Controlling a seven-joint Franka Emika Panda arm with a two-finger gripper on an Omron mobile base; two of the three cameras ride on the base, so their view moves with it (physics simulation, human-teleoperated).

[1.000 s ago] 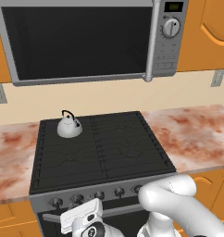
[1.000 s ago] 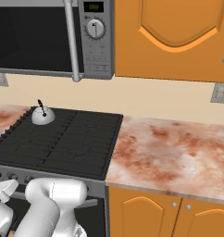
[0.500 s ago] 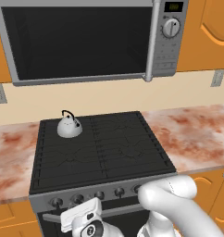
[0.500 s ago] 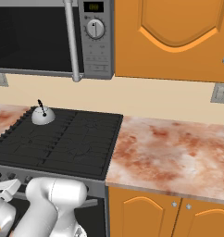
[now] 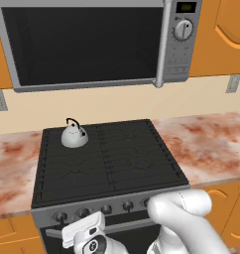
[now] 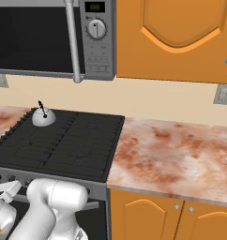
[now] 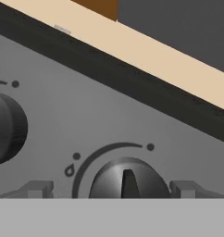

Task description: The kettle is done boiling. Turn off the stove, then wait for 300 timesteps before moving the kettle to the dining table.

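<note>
The small silver kettle (image 5: 74,135) (image 6: 42,116) stands upright on the back left burner of the black stove (image 5: 111,163) (image 6: 68,145). My gripper (image 5: 83,230) (image 6: 4,191) hangs low in front of the stove's grey knob panel, near its left end. In the hand view the gripper (image 7: 111,189) is open. Its fingertips (image 7: 38,189) stand one on each side of a round dark knob (image 7: 127,179), with a clear gap on the left side only. A second knob (image 7: 7,127) sits at the left edge of that view. The dining table is out of view.
A grey microwave (image 5: 92,44) (image 6: 49,37) hangs over the stove. Marbled counters (image 5: 206,144) (image 6: 176,154) run on both sides, with orange cabinets (image 6: 181,37) above and below. A row of knobs (image 5: 106,209) lines the range front.
The hand has crept slightly up and left toward the knob row. The kettle has not moved, and the jaws stay wide.
</note>
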